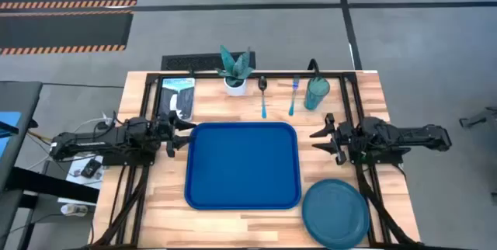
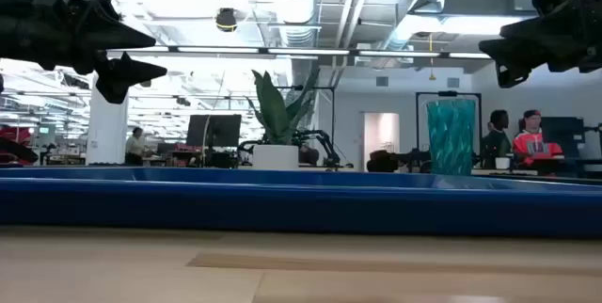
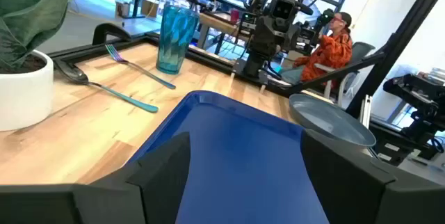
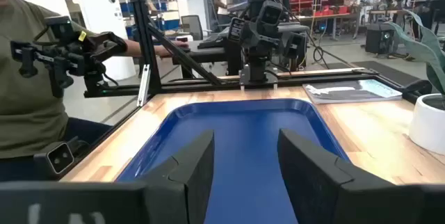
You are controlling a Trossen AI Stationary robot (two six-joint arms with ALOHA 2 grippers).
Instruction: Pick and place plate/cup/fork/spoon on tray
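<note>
- The tray [image 1: 242, 164] lies bare between our two grippers; nothing is loaded yet.
- The plate [image 1: 335, 213] sits just beside the right gripper [image 1: 324, 138]; cup [image 1: 316, 92], fork [image 1: 293, 95] and spoon [image 1: 263, 95] wait beyond.
- Left gripper [image 1: 183, 134] and right both hover released over the surface [image 1: 155, 211]; next, we judge, a descent onto the plate's rim.
</note>
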